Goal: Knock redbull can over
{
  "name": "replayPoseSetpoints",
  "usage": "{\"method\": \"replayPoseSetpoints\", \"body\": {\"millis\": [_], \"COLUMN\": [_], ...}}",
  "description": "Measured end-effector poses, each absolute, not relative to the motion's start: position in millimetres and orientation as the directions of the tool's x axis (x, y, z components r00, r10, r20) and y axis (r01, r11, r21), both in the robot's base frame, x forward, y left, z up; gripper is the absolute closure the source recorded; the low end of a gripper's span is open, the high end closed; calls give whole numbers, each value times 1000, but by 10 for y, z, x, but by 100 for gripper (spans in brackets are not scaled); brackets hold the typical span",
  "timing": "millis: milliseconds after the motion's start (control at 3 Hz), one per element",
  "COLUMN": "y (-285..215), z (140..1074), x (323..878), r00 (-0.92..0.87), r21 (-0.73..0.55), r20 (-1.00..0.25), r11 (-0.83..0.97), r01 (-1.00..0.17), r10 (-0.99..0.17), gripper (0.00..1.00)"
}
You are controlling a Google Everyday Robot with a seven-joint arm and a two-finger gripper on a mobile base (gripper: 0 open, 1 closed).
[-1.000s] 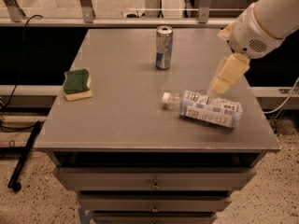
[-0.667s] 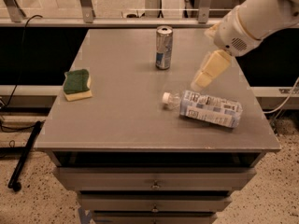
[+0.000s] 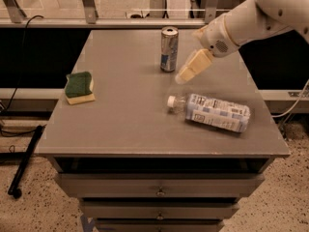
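The redbull can [image 3: 169, 49] stands upright near the back middle of the grey table [image 3: 125, 110]. It is slim, silver and blue, with a silver top rim. My gripper [image 3: 183, 75] hangs from the white arm that reaches in from the upper right. Its cream-coloured tip sits just to the right of the can, at about the height of the can's upper part, with a small gap between them.
A clear plastic bottle [image 3: 212, 111] with a white-blue label lies on its side at the right of the table, cap pointing left. A green-and-yellow sponge [image 3: 79, 87] lies near the left edge. Drawers sit under the table's front edge.
The arm has swung left across the table, bringing the gripper from the right side to just beside the can. The can, bottle and sponge have not moved.
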State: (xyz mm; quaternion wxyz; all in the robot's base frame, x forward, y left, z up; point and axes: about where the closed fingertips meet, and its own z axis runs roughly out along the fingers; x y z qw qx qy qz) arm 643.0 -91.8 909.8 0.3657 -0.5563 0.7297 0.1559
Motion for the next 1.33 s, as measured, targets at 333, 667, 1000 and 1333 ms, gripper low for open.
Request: {"method": "replayPoseSetpoints", "body": {"millis": [333,667,1000,1333], "y": [-781,-613,-506,-327], "z": [9057,9105,9125,9090], "x": [6667,6866,6877,6687], "r00": [-93,-52,-40,-56], "r21": [-156,-148,-129,-68], "r20": [-774,-828,-849,-865], "r11": [330,306,282,228], "r01": [-931,-940,-951,-971], "r10": [-626,-559,-527,-499], "gripper": [0,0,0,0]}}
